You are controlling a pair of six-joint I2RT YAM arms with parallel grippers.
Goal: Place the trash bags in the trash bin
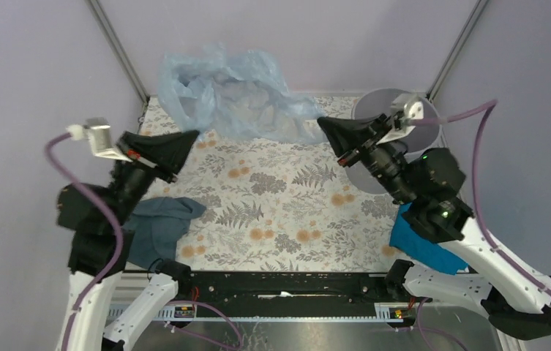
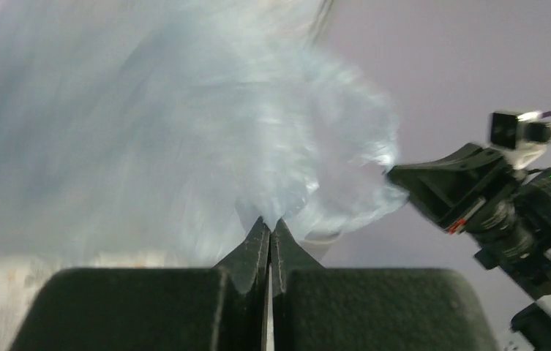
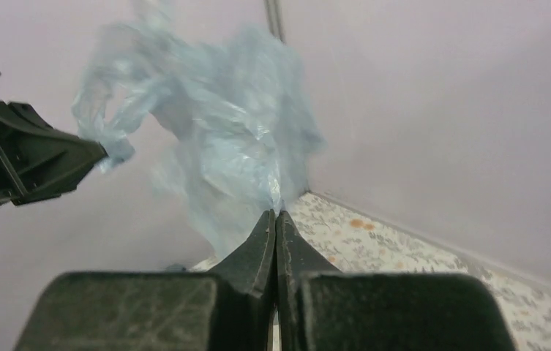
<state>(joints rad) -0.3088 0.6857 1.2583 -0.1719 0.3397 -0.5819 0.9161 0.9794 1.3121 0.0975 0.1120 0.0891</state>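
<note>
Risk: the thin film of the trash bag (image 1: pixel 228 95) may tear or slip free if the tools pull apart, or drape outside the trash bin (image 1: pixel 376 104), which is partly hidden behind the right tool (image 1: pixel 320 121). That tool and the left tool (image 1: pixel 196 134), both pinched closed, grip opposite edges of the bag, which hangs raised over the far worktop (image 1: pixel 279 190).

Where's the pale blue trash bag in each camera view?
Top external: trash bag top centre, between left gripper and right gripper.
Left wrist: trash bag upper left, down to the fingertips.
Right wrist: trash bag upper centre-left, above the fingertips.
Shared landmark: lilac wall behind.
</note>
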